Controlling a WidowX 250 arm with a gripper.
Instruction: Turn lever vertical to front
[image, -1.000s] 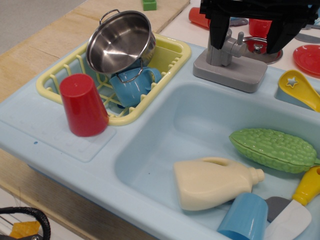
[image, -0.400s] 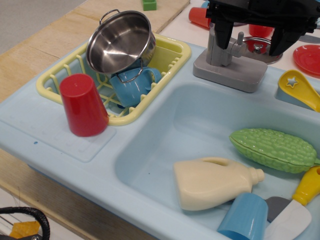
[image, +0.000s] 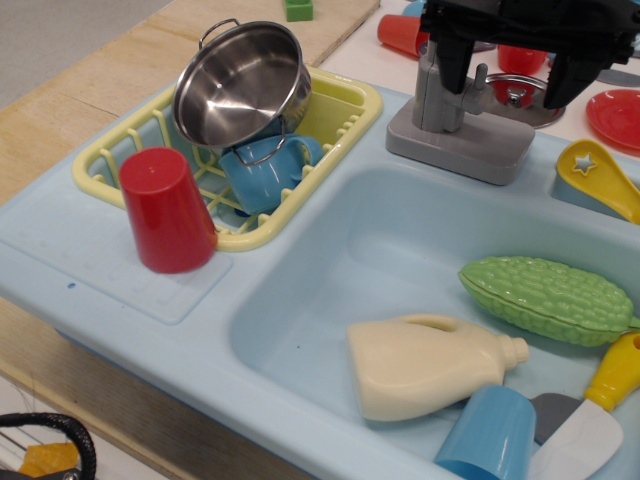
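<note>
A toy kitchen: plastic sink (image: 300, 300), yellow dish rack (image: 340, 100), steel pot (image: 240, 80), on a wooden tabletop (image: 90, 90).

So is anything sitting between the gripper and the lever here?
Nothing visible does. The gripper hangs open right over the faucet, its two black fingers straddling the lever with only air between. The red cup and plate stand behind the faucet, out of the way.
</note>
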